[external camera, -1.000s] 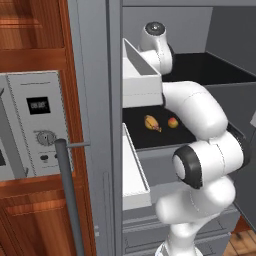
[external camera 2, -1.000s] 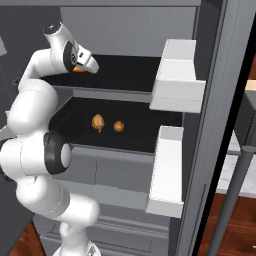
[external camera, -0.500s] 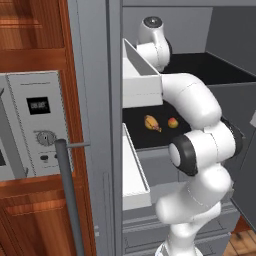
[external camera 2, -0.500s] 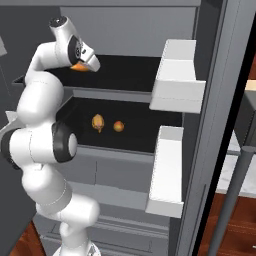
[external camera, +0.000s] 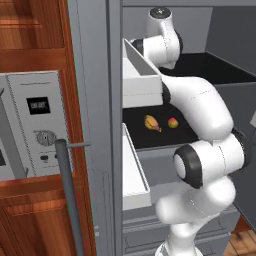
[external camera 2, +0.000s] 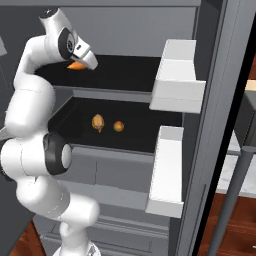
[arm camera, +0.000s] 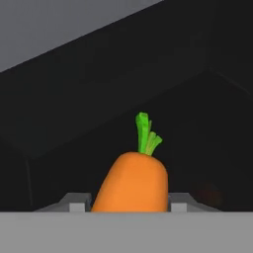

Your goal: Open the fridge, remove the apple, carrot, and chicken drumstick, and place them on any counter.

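The fridge (external camera: 95,100) stands open, its black shelves showing. The orange carrot (arm camera: 131,183) with a green top is held just above the upper shelf and fills the gap between my finger pads (arm camera: 79,202). My gripper (arm camera: 129,205) appears shut on it. From the right base view, the gripper (external camera 2: 91,62) points down over the upper shelf, with the carrot (external camera 2: 75,66) peeking out behind it. One shelf lower lie the golden-brown chicken drumstick (external camera: 151,123) (external camera 2: 97,122) and, just to its right, the small red-orange apple (external camera: 172,122) (external camera 2: 118,126).
White door bins (external camera: 140,75) (external camera 2: 175,75) jut from the open doors close beside the arm. A grey bar handle (external camera: 70,200) (external camera 2: 235,200) stands near each door edge. A silver appliance panel (external camera: 40,125) sits in wooden cabinetry at left. A pale counter strip (external camera 2: 235,170) shows at far right.
The arm's upper links have swung and straightened while the hand stayed over the upper shelf. The carrot sits slightly higher in the right base view. Drumstick and apple have not moved.
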